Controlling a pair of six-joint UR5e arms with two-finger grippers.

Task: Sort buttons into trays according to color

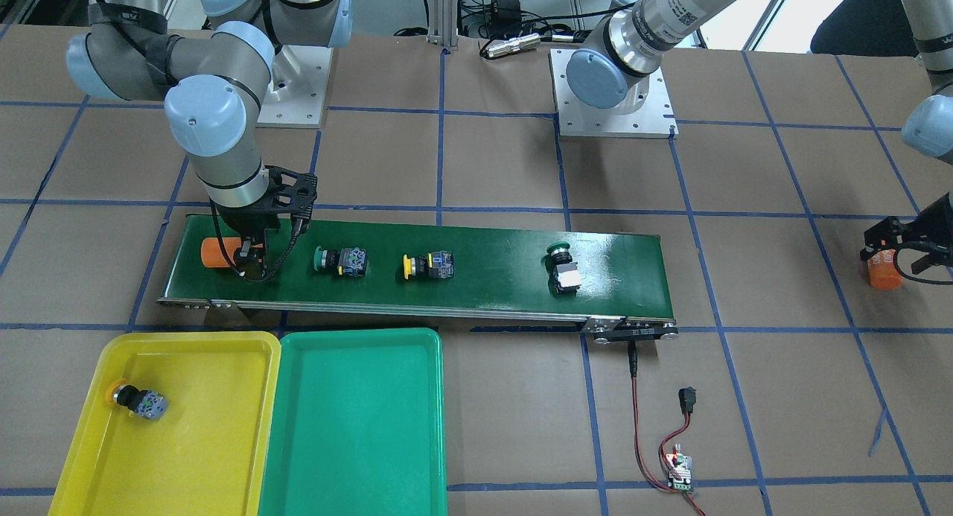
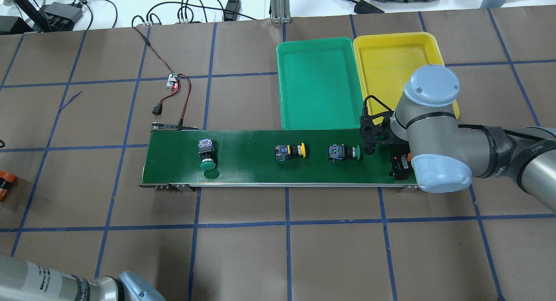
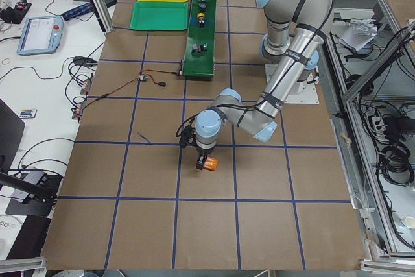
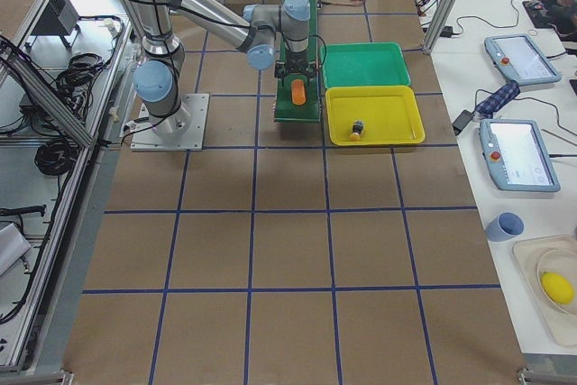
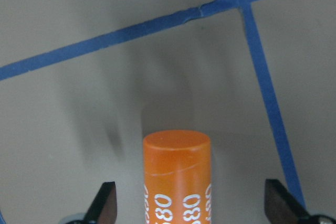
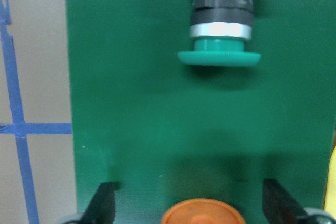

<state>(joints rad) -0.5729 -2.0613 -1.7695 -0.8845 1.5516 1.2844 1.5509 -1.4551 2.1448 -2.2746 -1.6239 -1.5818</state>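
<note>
Three buttons lie on the dark-green conveyor belt (image 1: 484,248): a green one (image 1: 339,261), a yellow one (image 1: 428,266) and a green one (image 1: 562,269). A yellow button (image 1: 138,400) lies in the yellow tray (image 1: 216,427); the green tray (image 1: 350,427) beside it holds nothing. My right gripper (image 1: 249,261) is open at the belt's end, its fingers apart around an orange cylinder (image 1: 216,252); the nearest green button (image 6: 220,40) lies just ahead. My left gripper (image 5: 191,203) is open off the belt, straddling another orange cylinder (image 5: 177,177) on the paper.
A small circuit board (image 1: 679,467) with red and black wires lies on the table by the belt's far end. Blue tape lines grid the brown table cover. The trays sit side by side against the belt's edge near my right arm.
</note>
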